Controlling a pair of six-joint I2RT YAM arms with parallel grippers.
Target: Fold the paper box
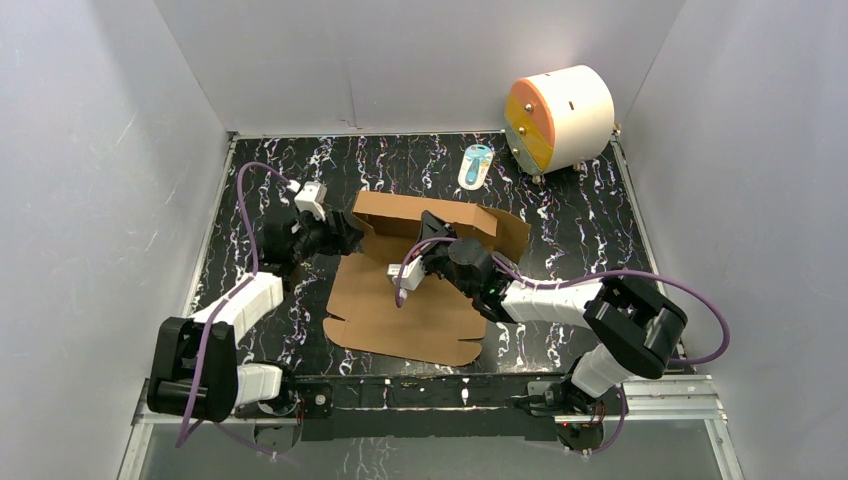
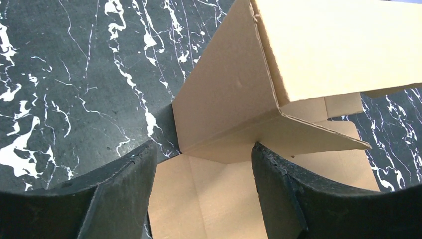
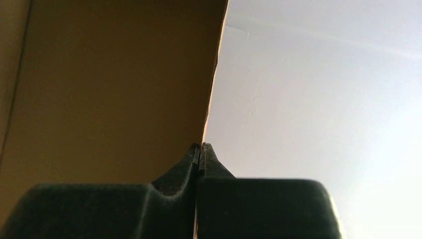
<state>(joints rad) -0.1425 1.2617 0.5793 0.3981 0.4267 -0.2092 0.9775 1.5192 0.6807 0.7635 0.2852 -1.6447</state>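
Paper box [image 1: 405, 310] lies partly folded, near-left of the white-and-orange cylinder [image 1: 560, 118], back wall half raised. Right gripper [image 3: 200, 149] is pinched shut on that wall's edge. Left gripper [image 2: 203, 152] is open, jaws straddling the corner flap — not gripping. Best: hold the pinch steady, tuck the flap inward along its crease. Black marbled table [image 1: 580, 230] looks slick — the sheet may slide. Plain grey walls [image 1: 400, 60] enclose it.

no legible text, labels or numbers

Black marbled table [image 1: 600, 225], pale walls [image 1: 400, 60]
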